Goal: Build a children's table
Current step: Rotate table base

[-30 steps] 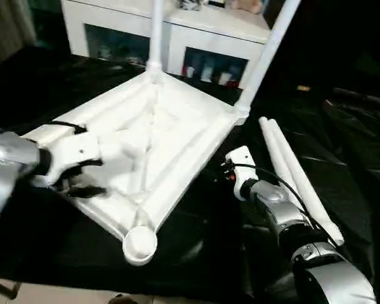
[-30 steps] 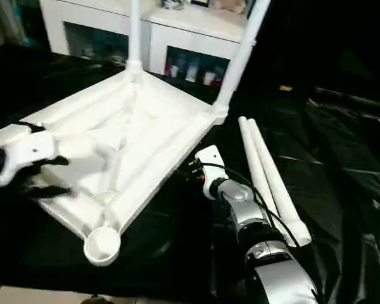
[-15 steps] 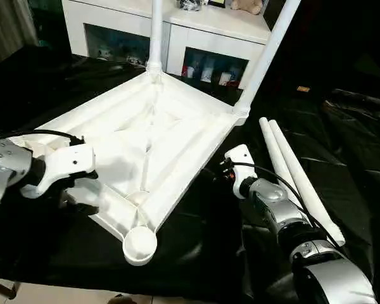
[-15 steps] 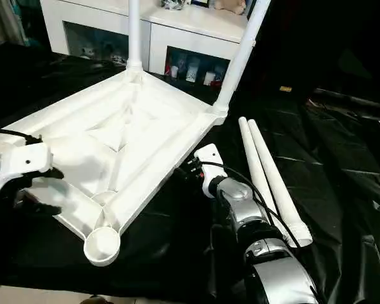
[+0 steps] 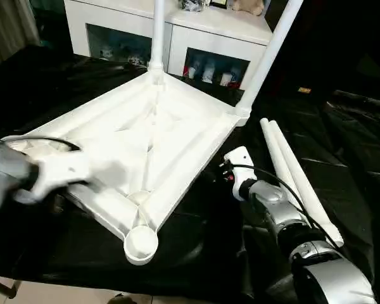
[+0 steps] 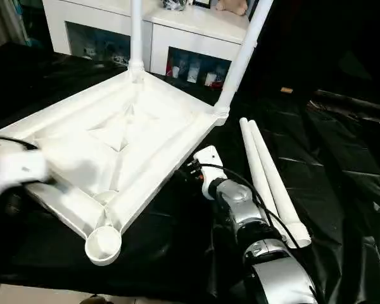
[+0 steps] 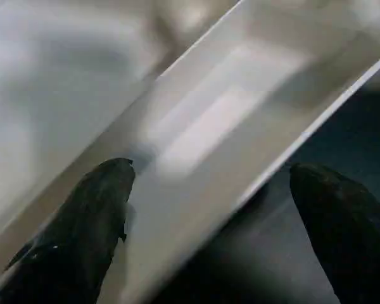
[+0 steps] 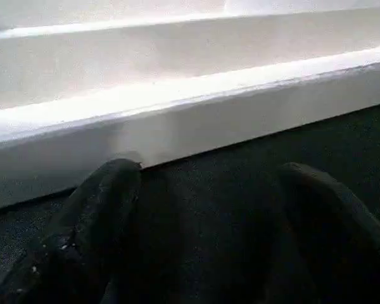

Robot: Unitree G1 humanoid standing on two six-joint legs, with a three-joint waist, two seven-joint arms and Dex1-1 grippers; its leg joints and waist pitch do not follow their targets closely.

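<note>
The children's table lies upside down: its white tabletop (image 5: 145,136) shows its ribbed underside on the black sheet. Two legs stand upright in the far corner sockets (image 5: 156,38) (image 5: 271,47). Two loose legs (image 5: 292,180) lie side by side to the right. The near corner socket (image 5: 140,243) is empty. My left gripper (image 7: 209,174) is open at the tabletop's left near rim, one finger (image 7: 92,215) over the rim and the other outside it. My right gripper (image 8: 209,174) is open, low on the sheet, pointing at the tabletop's right rim without touching it.
A white glass-door cabinet (image 5: 206,28) stands right behind the table. Crinkled black sheet (image 5: 354,145) covers the whole work surface. The sheet's near edge and pale floor (image 5: 50,294) run along the front.
My left gripper has drawn back from over the tabletop's ribs to its left near rim and widened a little. The right arm has not moved.
</note>
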